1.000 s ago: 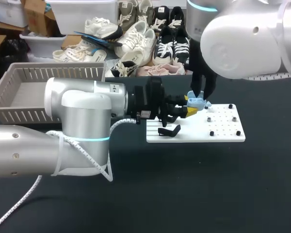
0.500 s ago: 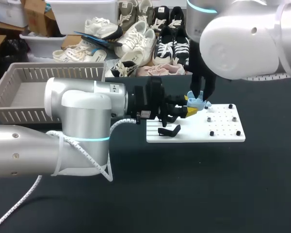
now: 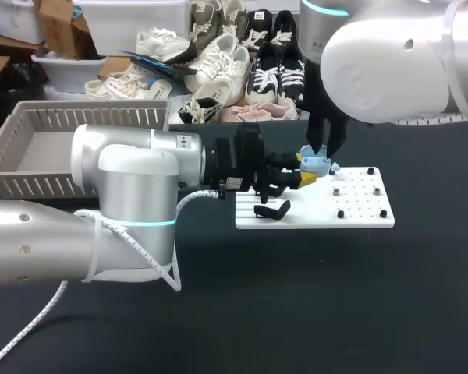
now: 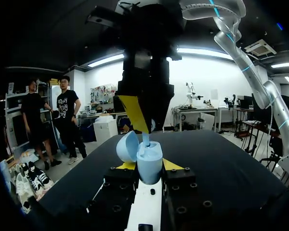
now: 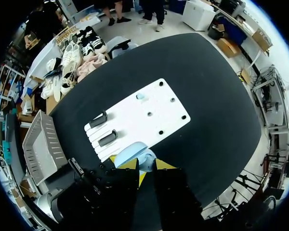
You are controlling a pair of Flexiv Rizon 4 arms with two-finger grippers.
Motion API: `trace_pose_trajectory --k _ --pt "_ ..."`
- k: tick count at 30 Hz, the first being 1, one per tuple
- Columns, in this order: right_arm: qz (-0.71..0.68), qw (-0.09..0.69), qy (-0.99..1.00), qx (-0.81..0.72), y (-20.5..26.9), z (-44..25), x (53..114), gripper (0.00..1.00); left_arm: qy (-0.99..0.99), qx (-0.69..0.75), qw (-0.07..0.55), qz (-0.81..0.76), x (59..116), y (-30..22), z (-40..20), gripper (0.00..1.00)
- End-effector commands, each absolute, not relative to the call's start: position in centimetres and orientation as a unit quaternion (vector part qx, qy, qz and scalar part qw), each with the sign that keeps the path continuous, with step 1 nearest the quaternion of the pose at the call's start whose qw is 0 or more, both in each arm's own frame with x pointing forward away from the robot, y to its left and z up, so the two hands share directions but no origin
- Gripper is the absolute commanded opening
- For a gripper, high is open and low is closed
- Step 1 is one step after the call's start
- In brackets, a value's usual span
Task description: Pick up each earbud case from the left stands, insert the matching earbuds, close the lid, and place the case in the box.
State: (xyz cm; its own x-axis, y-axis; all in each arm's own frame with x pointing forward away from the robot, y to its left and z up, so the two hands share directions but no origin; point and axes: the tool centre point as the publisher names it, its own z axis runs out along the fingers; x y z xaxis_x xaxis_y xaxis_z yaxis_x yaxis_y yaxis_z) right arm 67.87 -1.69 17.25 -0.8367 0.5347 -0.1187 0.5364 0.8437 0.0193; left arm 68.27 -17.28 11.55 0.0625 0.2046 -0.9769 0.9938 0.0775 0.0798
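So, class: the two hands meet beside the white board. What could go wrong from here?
The small light blue earbud in the right hand may miss its socket and drop onto the black tabletop. Pressing down could tilt the open light blue earbud case held in the left hand.

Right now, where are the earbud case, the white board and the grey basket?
earbud case (image 4: 150, 166): left wrist view, on its lower shell.
white board (image 3: 312, 217): head view, on a bare front strip.
grey basket (image 3: 62, 118): head view, on its slatted back wall.
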Motion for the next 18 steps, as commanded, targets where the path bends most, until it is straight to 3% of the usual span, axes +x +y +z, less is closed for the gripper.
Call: trace_pose_trajectory --k 1,18 --pt "-0.008 0.063 0.958 0.281 -1.83 17.53 67.68 0.00 0.550 0.544 0.486 -0.407 68.19 -17.28 11.48 0.00" --pt "-0.004 0.061 0.957 0.283 -1.88 17.27 67.90 0.00 0.550 0.544 0.486 -0.407 68.19 -17.28 11.48 0.00"
